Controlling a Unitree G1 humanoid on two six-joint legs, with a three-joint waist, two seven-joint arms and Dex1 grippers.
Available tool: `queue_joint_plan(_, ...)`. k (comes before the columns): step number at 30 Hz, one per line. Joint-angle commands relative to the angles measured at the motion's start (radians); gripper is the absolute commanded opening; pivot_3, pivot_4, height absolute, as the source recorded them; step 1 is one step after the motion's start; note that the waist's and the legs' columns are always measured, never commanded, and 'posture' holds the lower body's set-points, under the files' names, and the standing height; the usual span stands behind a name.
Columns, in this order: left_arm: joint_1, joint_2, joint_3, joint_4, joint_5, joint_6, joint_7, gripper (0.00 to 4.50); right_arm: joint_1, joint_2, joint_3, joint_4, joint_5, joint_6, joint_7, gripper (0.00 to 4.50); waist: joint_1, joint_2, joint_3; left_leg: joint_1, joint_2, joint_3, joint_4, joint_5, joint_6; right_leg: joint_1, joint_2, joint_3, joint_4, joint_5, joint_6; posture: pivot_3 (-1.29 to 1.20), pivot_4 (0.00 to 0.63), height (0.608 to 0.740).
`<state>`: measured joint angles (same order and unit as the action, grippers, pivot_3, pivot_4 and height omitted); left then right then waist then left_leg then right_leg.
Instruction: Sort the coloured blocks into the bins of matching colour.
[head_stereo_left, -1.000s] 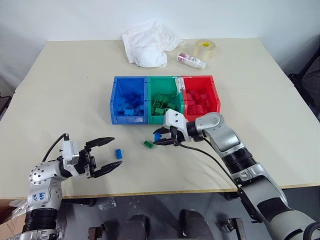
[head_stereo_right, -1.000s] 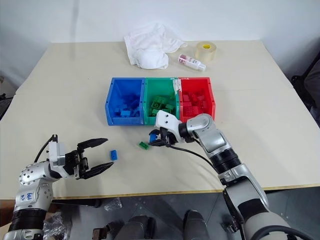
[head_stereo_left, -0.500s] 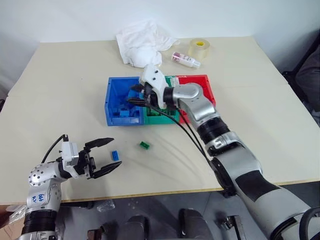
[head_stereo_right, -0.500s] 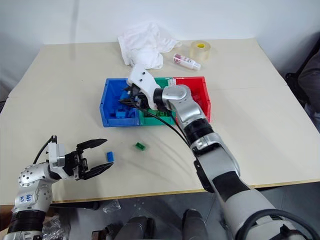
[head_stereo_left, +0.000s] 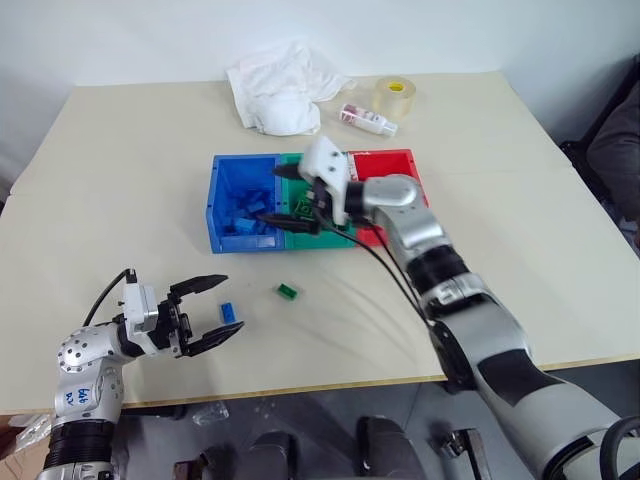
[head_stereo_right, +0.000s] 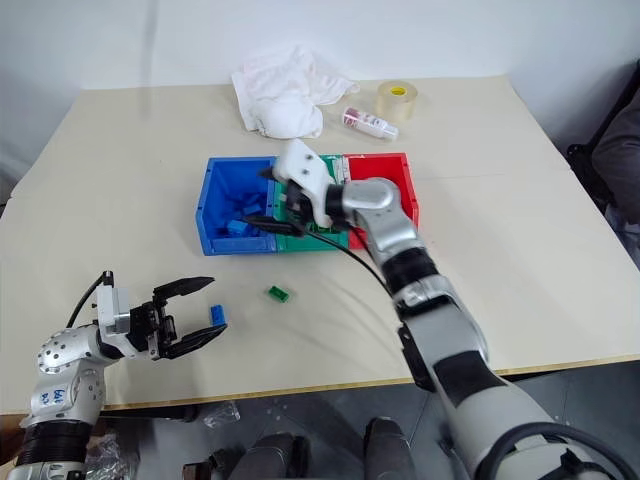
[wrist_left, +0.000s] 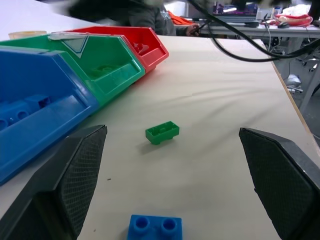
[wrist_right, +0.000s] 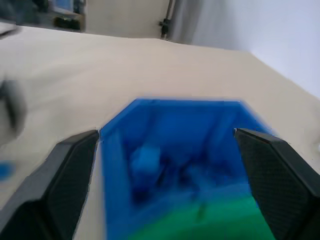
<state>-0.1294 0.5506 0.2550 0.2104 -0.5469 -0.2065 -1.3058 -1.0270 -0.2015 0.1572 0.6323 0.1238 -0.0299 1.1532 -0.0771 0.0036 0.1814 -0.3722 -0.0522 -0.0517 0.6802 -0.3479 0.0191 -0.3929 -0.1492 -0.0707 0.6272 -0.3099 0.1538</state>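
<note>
Bins, three, joined in a row at the middle of the cream bench (head_stereo_left: 520, 210): blue bin (head_stereo_left: 243, 202) at 9 o'clock of the row, green bin (head_stereo_left: 300, 205) in the centre, red bin (head_stereo_left: 392, 165) at 3 o'clock. Blue bricks (head_stereo_left: 243, 222) lay inside the blue bin.

Right tool (head_stereo_left: 278, 203): held over the seam between the blue and green bins, pointing toward 9 o'clock, its two black fingers spread wide apart with nothing between them. From its wrist camera the blue bin's open cavity lay straight ahead between the fingers.

Left tool (head_stereo_left: 208, 313): at the 7 o'clock corner of the bench, fingers spread wide and empty, hovering low over the surface.

Loose items: one blue brick (head_stereo_left: 229, 312) on the bench just beside the left tool's fingertips; one green brick (head_stereo_left: 288, 291) near it at 2 o'clock, between the blue brick and the bins, touching neither.

Other stock at 12 o'clock of the bins: crumpled white cloth (head_stereo_left: 285, 85), small bottle (head_stereo_left: 367, 120) lying on its side, clear tape roll (head_stereo_left: 395, 96).
</note>
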Motion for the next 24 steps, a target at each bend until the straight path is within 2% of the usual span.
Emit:
queue_joint_plan(1,-0.021,0.011,0.011,0.019,-0.018,-0.012,-0.027,4.5,0.124,-0.11,-0.005,-0.3,0.09,0.125,0.107,4.46,0.005,0.0,0.0,0.0,0.0,0.0,0.0,0.0,0.0,0.0,0.0,0.0,0.0,0.0,0.0,0.0,0.15,0.74)
queue_joint_plan(6,-0.055,0.028,0.012,0.079,-0.014,-0.01,-0.075,4.5,0.359,-0.34,-0.063,-0.623,0.186,0.322,0.16,4.46,0.032,0.0,0.0,0.0,0.0,0.002,0.001,0.0,0.0,0.0,0.0,0.0,-0.001,0.0,0.0,0.0,0.15,0.74)
queue_joint_plan(9,-0.072,0.039,0.016,0.11,-0.013,-0.011,-0.099,4.5,0.522,-0.495,-0.155,-0.775,0.252,0.434,0.16,4.46,0.051,0.0,0.0,0.0,0.001,0.004,0.002,0.0,0.0,0.001,0.0,0.001,-0.003,0.0,0.0,0.0,0.15,0.74)
queue_joint_plan(14,-0.097,0.052,0.019,0.148,-0.01,-0.012,-0.125,4.5,0.733,-0.665,-0.304,-0.881,0.306,0.503,0.143,4.46,0.071,0.0,0.0,0.0,0.001,0.006,0.002,0.0,0.0,0.002,0.0,0.001,-0.006,0.0,0.0,0.0,0.15,0.74)
queue_joint_plan(19,-0.12,0.05,0.011,0.164,-0.006,-0.009,-0.129,4.5,0.774,-0.7,-0.322,-0.909,0.324,0.516,0.112,4.46,0.074,0.0,0.0,0.0,0.003,0.009,0.002,0.0,0.0,0.002,0.0,0.002,-0.007,0.0,0.0,0.0,0.15,0.74)
queue_joint_plan(24,-0.137,0.044,0.004,0.16,-0.001,-0.006,-0.122,4.5,0.682,-0.639,-0.202,-0.901,0.305,0.526,0.068,4.46,0.074,0.0,0.0,0.0,0.003,0.009,0.003,0.0,0.0,0.002,0.0,0.002,-0.007,0.0,0.0,0.0,0.15,0.74)
